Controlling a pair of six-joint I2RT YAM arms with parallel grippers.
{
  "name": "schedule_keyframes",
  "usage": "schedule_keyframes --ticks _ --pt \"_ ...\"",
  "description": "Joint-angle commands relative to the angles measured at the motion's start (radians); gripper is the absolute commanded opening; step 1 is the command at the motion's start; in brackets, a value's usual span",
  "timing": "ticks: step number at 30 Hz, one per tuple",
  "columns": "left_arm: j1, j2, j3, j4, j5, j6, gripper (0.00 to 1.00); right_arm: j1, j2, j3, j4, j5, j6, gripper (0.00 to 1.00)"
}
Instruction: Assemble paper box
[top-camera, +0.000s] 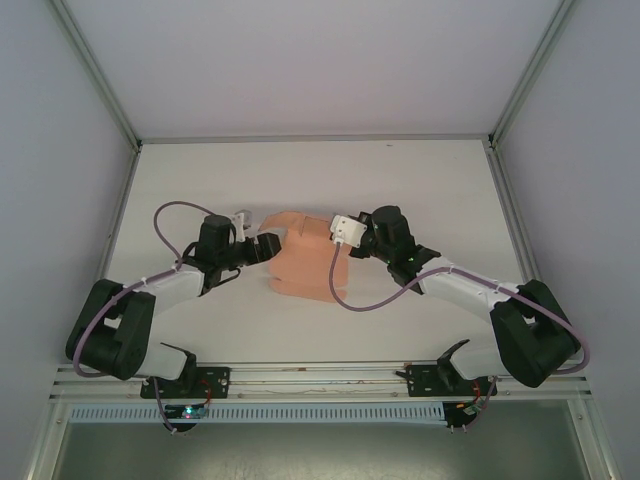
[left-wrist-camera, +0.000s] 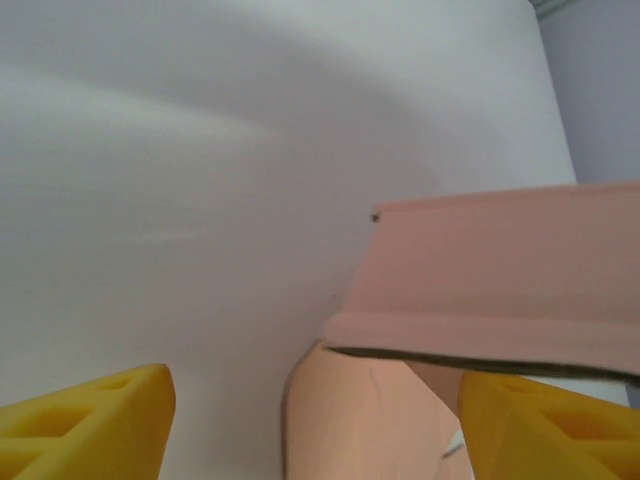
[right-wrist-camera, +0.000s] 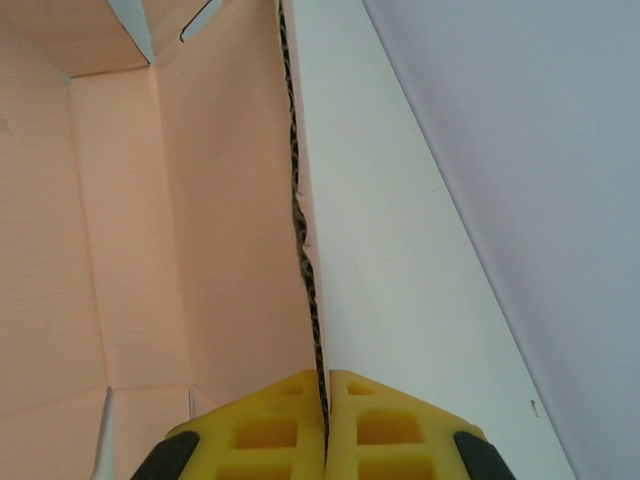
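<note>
Seeing right tool (right-wrist-camera: 326, 400) pinched on paper box (right-wrist-camera: 150, 250) wall. Seeing left tool (left-wrist-camera: 318, 425) wide, flanking a flap (left-wrist-camera: 365, 420), with fingers (left-wrist-camera: 90, 420) cropped at frame edge.

The paper box (top-camera: 305, 265) is sitting on the worktop (top-camera: 300, 180) near its middle, between the two tools. The left tool (top-camera: 265, 248) is standing against the box's left side. Its fingers (left-wrist-camera: 90, 420) are standing well apart, with a box flap lying ahead of them and between them. The right tool (top-camera: 333, 234) is reaching over the box's far right corner, with its fingers (right-wrist-camera: 270, 430) pressing together on the top edge of a side wall. The box interior is lying left of that wall, and bare worktop is lying right of it.
</note>
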Motion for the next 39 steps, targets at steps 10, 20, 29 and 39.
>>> schedule_keyframes --ticks 10,20,29,39 --pt "-0.048 0.015 0.016 0.128 0.076 0.081 0.59 -0.04 -0.043 0.009 -0.058 -0.191 0.062 0.0" --pt "-0.05 0.019 0.009 0.175 0.095 0.076 0.29 -0.042 -0.047 0.018 -0.086 -0.22 0.06 0.0" --pt "-0.068 0.027 0.035 0.103 0.07 0.116 0.07 -0.042 -0.056 0.019 -0.086 -0.225 0.063 0.0" --pt "-0.083 -0.031 0.04 -0.039 -0.05 0.157 0.27 -0.021 -0.062 0.028 -0.107 -0.114 0.005 0.0"
